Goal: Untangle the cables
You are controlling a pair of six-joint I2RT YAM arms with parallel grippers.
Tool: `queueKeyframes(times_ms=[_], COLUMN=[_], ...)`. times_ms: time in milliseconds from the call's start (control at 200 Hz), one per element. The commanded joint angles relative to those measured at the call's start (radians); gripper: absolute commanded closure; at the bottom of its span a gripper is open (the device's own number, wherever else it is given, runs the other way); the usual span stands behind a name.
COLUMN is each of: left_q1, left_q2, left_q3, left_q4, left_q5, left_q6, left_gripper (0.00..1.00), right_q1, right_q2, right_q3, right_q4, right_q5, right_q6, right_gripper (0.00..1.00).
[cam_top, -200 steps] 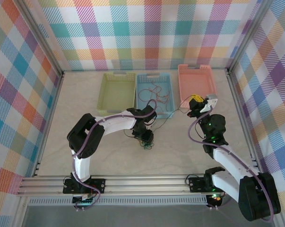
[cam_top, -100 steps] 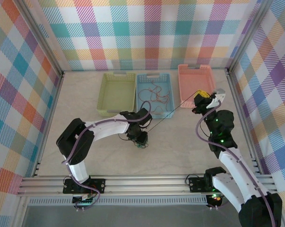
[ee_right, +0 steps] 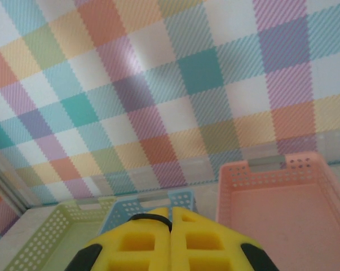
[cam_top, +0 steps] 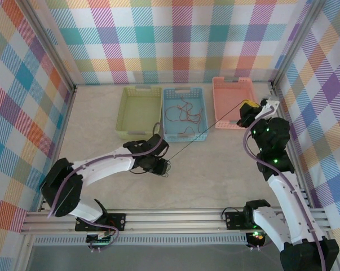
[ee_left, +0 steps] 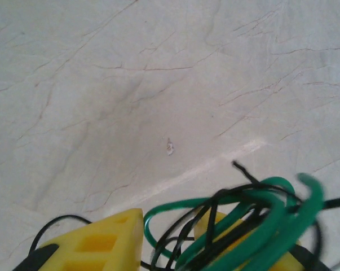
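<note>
Left claw [ee_left: 170,245] part-closed, yellow fingers [ee_left: 105,240] pinching a small tangle of thin green and black cables [ee_left: 260,217] over the pale marbled desk [ee_left: 130,84]. Right claw [ee_right: 171,240] fully closed, nipping one thin dark cable strand [cam_top: 215,126] that runs taut between both claws. Beyond the left claw: blue perforated plastic basket [cam_top: 184,90] holding loose red-orange cables [cam_top: 184,110], pale green basket [cam_top: 140,110] beside it. Pink basket [cam_top: 234,101] just beside the right claw.

Clad in white shells with black joints on left arm [cam_top: 107,167] and right arm [cam_top: 285,191]. Carries looped purple-grey cables [cam_top: 247,144]. Glows green at right joints. Ends in yellow cut-out fingers [ee_right: 138,243], black-trimmed.
</note>
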Motion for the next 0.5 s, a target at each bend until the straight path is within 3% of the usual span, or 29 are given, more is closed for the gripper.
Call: queueKeyframes(times_ms=[0, 495], left_q1=[-0.010, -0.003], left_q2=[-0.060, -0.246], left_q3=[-0.065, -0.162], left_q4=[-0.055, -0.104], left_q5=[-0.038, -0.162], left_q6=[-0.045, -0.134], left_gripper=[0.70, 0.70], right_q1=[-0.056, -0.262], right_q2=[0.033, 0.169], right_q3=[0.074, 0.058], right_q4=[-0.018, -0.036], right_q5=[0.040, -0.065], right_q6=[0.036, 0.136], right_gripper=[1.00, 1.00])
